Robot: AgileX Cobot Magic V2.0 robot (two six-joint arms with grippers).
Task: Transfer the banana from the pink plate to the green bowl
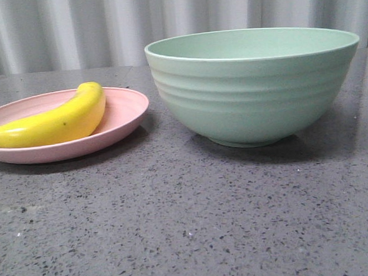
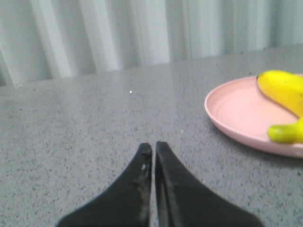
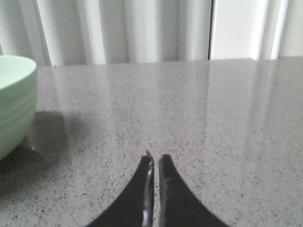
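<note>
Front view, tabletop: a grey speckled tabletop [image 1: 189, 225] fills the near ground, bare up to the two containers that stand farther back; no arm shows here.
Left end effector: in the left wrist view the left end effector [image 2: 154, 147] has its two black fingers pressed together at the tips, holding nothing, low over the tabletop.
Pink plate: the pink plate [image 2: 236, 113] lies ahead of the left end effector and off to one side, apart from it, flat on the tabletop.
Plate contents: the banana [image 1: 55, 123] lies in the pink plate, along its length, one end over the plate's outer rim and the other end toward the plate's far side; nothing else shows in the plate.
Right end effector: in the right wrist view the right end effector [image 3: 155, 158] is likewise closed, its fingers nearly touching at the tips and empty, over bare tabletop.
Green bowl: the green bowl [image 3: 14, 104] stands ahead of the right end effector and off to one side, well apart from it, upright on its foot.
Bowl contents: the visible inner wall is bare; the bowl's bottom is hidden by its near wall, so I cannot tell what lies there.
Plate and bowl: in the front view they stand just beside each other, not touching.
Backdrop: a pale pleated curtain [image 1: 71, 29] hangs beyond the tabletop's far edge.
</note>
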